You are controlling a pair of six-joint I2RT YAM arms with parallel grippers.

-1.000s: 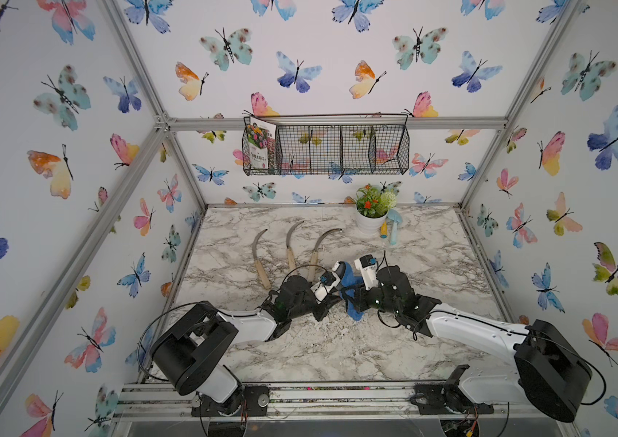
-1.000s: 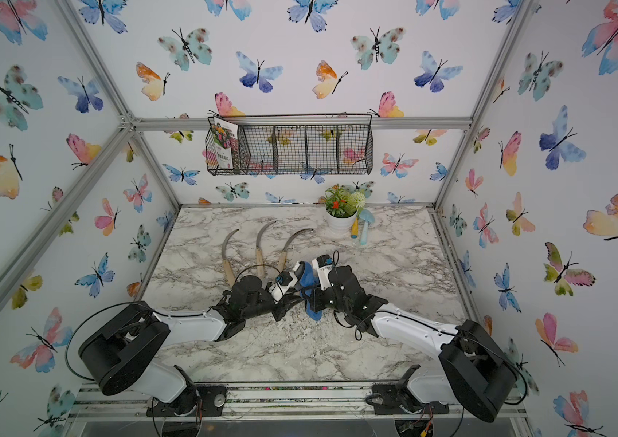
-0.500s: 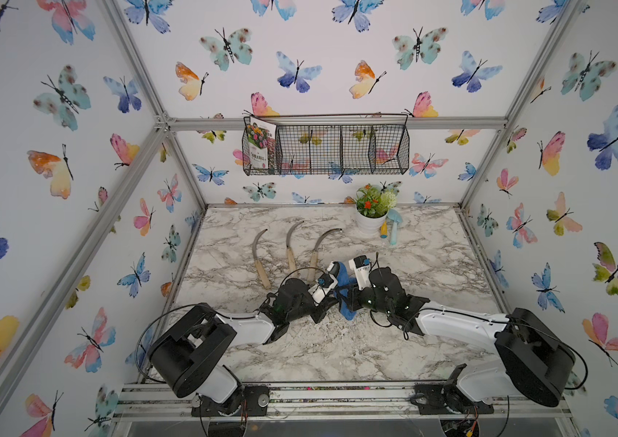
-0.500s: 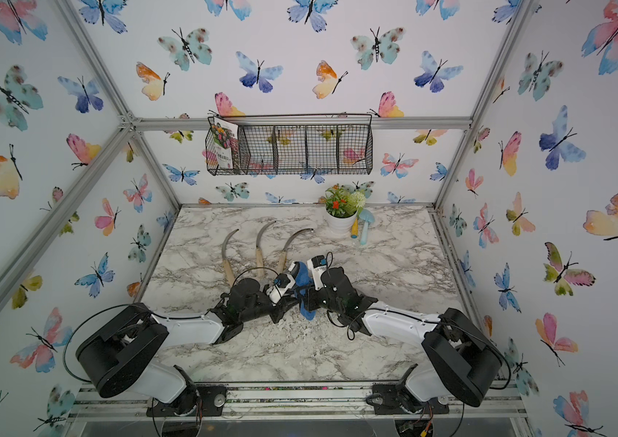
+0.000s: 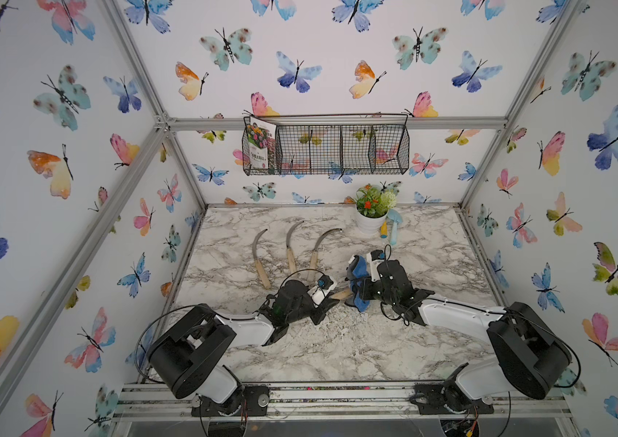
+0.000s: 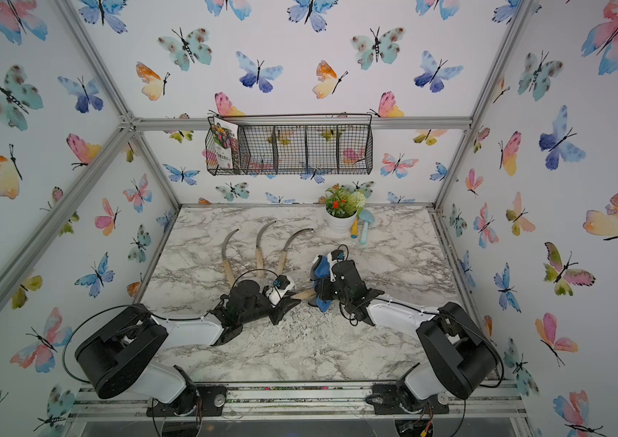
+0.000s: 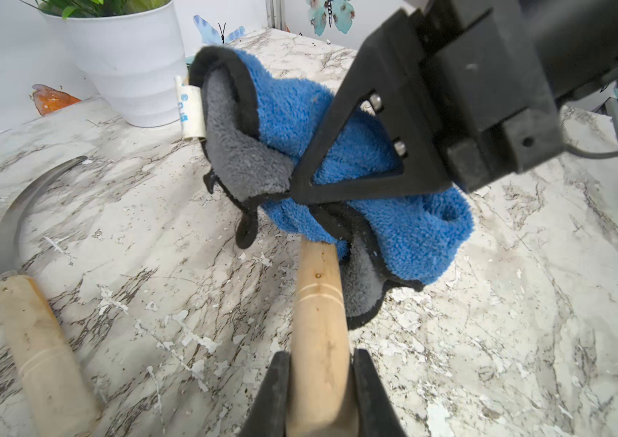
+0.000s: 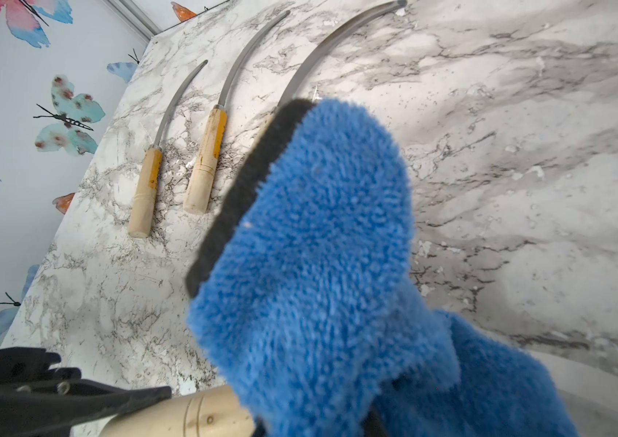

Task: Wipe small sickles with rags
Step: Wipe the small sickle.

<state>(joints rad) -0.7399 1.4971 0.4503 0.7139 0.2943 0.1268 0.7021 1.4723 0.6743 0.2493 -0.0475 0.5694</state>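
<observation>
Bottom centre of the left wrist view, the left pincer (image 7: 320,382) clamps a sickle (image 7: 318,314) by its handle, steadying it so the right pincer (image 7: 297,195), pinching the blue rag (image 7: 292,109), can rub the wrapped blade; three other sickles (image 5: 289,252) wait left of centre in a top view.

The blade of the held sickle (image 7: 319,321) is hidden inside the blue rag (image 7: 292,113).

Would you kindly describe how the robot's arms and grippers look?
The left arm and right arm have white shells, black cylindrical joints and thin black looping cables. The left gripper and right gripper are black; the right's finger has a triangular cut-out with silver screws.
</observation>
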